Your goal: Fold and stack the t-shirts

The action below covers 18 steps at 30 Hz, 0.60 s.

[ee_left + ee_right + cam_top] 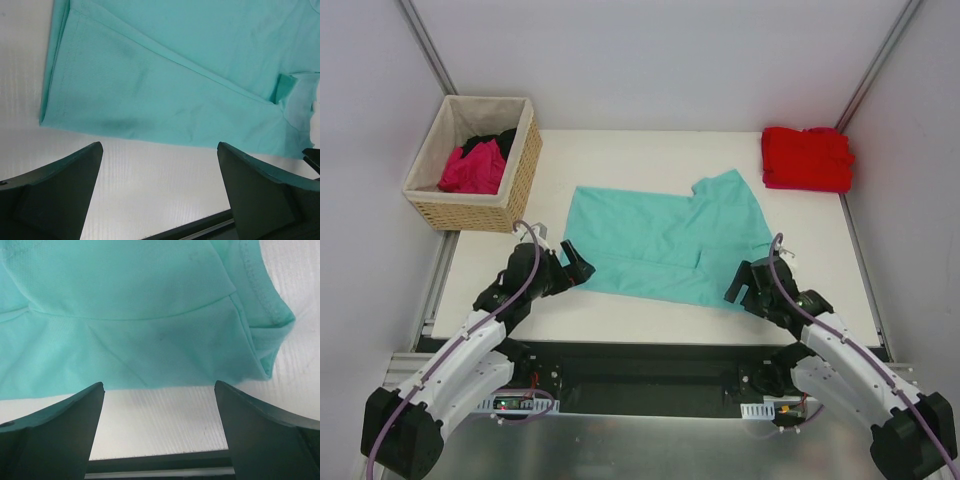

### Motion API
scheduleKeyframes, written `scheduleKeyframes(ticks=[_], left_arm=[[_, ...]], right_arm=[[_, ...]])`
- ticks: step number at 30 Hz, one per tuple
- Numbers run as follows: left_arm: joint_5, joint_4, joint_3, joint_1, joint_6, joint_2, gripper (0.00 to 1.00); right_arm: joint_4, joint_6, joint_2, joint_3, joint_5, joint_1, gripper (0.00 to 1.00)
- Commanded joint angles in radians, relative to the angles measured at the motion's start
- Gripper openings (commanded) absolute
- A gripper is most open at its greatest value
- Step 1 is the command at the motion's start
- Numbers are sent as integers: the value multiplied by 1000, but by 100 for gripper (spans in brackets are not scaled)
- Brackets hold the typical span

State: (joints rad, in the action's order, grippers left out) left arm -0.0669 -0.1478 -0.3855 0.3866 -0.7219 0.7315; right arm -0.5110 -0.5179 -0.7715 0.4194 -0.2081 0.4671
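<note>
- White panel walls (650, 60) close the cell in on three sides. A white table (650, 312) fills the floor between them, with both arm bases at its near edge.
- The left claw (159, 150) is released, its two dark fingers (60, 190) spread wide with nothing between them.
- From its wrist view those fingers frame only bare table. The cloth's near edge lies just beyond the tips.
- The right claw (159, 387) is likewise released and empty, jaws wide apart. It sits low over a strip of bare table, just short of the cloth's edge.
- The teal t-shirt (670, 240) lies in the middle of the table, between the two claws. The left claw is at its near left corner and the right claw at its near right corner.
- The shirt is spread fairly flat and doubled over on itself, with a long crease running across it. A sleeve juts out toward the far right. Seen from the right wrist, the stitched hem curls into a small fold at the corner.
- Farther out, the red t-shirt (807, 158) sits folded in a neat pile at the far right corner of the table, well apart from the teal one.
- At the far left corner stands a woven tan basket (523, 175) with pale lining. It holds a crumpled magenta t-shirt (472, 170), with a black t-shirt (492, 142) bunched behind it.
</note>
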Motion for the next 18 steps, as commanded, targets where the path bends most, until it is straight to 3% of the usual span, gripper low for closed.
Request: scheduleKeyframes(ticks=[1,4,8,18], left_arm=[[1,-33,-41,1,-14,-6,99],[30,-33,-88,1,24,23,99],[52,-3,-151,1,68,152,99],[49,270,-76,1,70,400,99]], right_arm=[[-158,-31,69,97,-114,56,97],[-166,5,90,157,-171,71,97],[-120,67,-27,246,-194,71,97],[97,139,-302,275,-172,64,97]])
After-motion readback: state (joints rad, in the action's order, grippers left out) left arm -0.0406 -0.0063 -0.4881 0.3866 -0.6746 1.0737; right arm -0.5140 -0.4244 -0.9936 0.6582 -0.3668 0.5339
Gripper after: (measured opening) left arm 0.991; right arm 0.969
